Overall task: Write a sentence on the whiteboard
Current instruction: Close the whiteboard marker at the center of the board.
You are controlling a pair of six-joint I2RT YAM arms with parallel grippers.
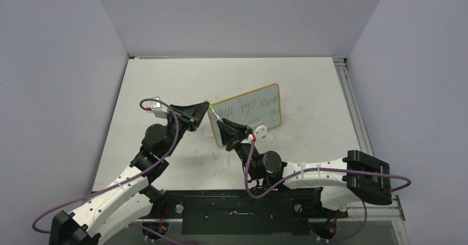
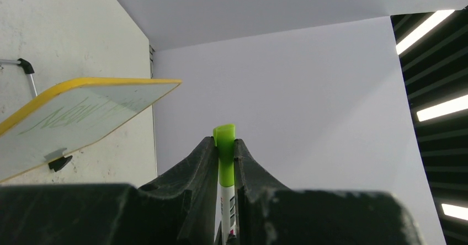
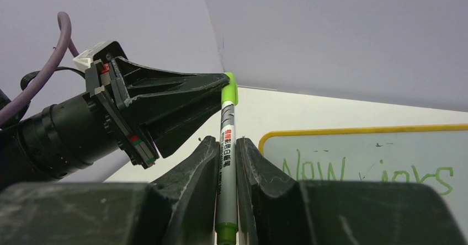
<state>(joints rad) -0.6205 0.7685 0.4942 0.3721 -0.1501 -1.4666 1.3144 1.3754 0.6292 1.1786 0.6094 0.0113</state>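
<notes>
The whiteboard [image 1: 249, 120] with a yellow-tan frame stands tilted at mid table. It carries the sentence [image 1: 251, 107] in green marker, with a short second line at the right. A green-capped white marker [image 1: 213, 113] is held in the air off the board's left end. My left gripper [image 1: 205, 108] is shut on its green cap [image 2: 224, 148]. My right gripper [image 1: 220, 123] is shut on its barrel [image 3: 226, 162]. The right wrist view shows the left gripper [image 3: 218, 85] on the cap [image 3: 229, 92], with the board [image 3: 386, 145] and its words [image 3: 323, 168] behind. The left wrist view shows the board [image 2: 105, 99] at a slant.
A metal rail [image 1: 353, 107] runs along the table's right edge. Grey walls close the table at the back and both sides. A thin metal rod with a black tip [image 2: 26, 68] lies beyond the board, and a black foot [image 2: 59, 163] sits under it.
</notes>
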